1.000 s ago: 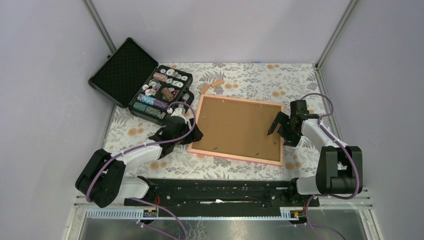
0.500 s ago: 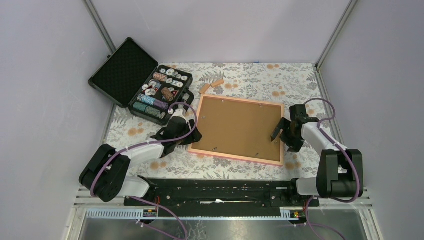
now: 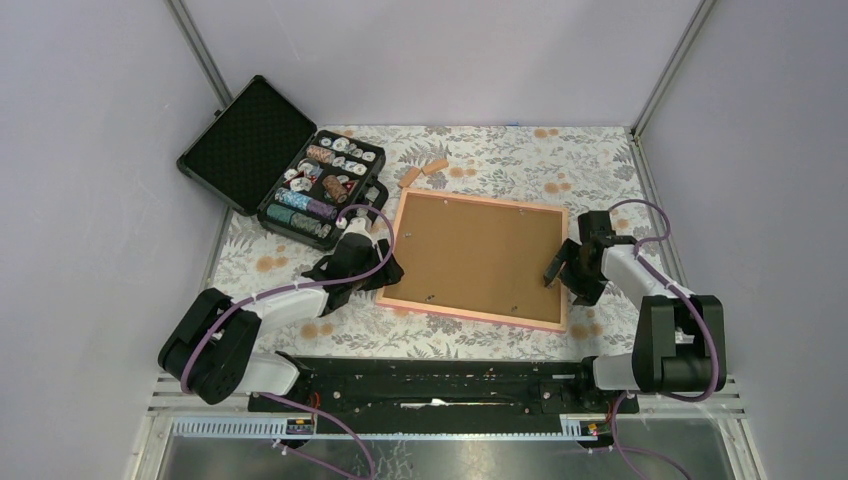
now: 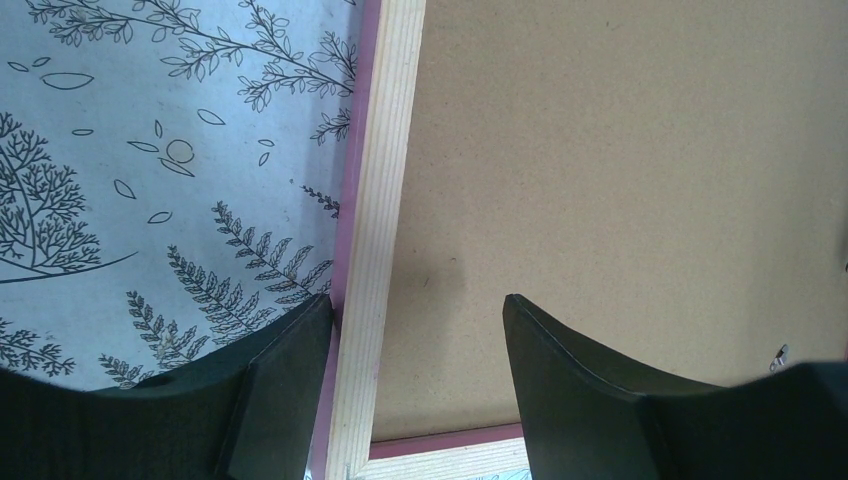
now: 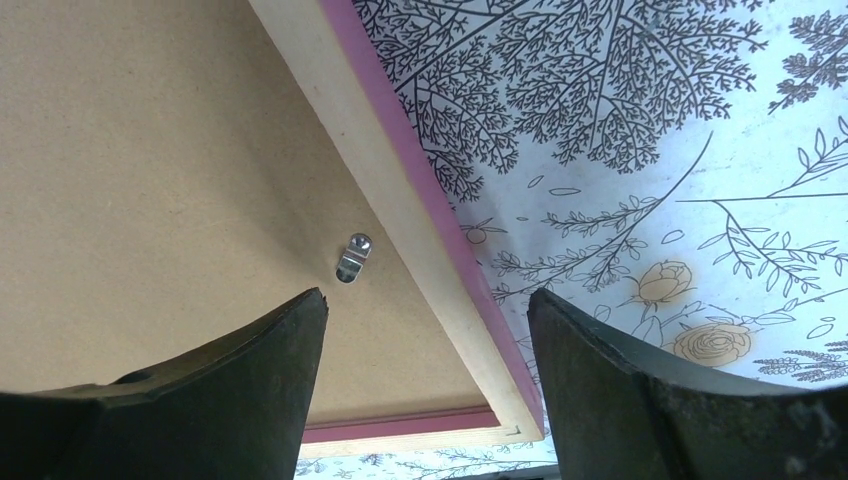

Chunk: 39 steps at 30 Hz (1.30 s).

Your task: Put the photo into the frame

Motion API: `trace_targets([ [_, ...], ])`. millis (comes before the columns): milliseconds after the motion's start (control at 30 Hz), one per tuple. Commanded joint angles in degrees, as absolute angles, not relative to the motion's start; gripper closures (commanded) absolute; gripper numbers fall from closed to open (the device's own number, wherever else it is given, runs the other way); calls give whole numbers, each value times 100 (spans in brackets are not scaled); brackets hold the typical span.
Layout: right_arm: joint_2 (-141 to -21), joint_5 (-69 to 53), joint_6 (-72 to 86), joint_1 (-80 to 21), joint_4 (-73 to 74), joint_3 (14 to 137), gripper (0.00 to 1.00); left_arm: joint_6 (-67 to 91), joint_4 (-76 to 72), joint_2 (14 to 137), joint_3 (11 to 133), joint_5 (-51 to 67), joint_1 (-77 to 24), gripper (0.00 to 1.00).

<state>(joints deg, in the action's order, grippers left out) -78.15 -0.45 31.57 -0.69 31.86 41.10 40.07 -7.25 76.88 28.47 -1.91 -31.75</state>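
The frame [image 3: 470, 313] lies back-up on the surface [image 3: 480, 160], a board [image 3: 475, 255] filling it, the photo unseen; light, stiff and thin-railed, it likely wants pinching across the side rails that the left tool [image 4: 415, 300] and right tool [image 5: 428, 295] straddle, both open and empty.
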Motion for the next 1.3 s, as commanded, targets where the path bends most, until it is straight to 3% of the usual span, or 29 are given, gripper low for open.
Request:
trace_targets([
  [0,-7961,222,3184,-113,3076,4195,19,3973,-1125,7701,2826,-153,-3155,33],
  [267,-8168,474,3149,-148,3041,4226,23,3973,-1169,7664,2786,-141,-3155,34],
  [600,-8274,369,3110,-149,3065,4378,16,3964,-1191,7673,2777,-132,-3155,35],
  [1267,-8547,546,3031,-149,3093,4465,17,3946,-1189,7749,2821,-88,-3155,35],
])
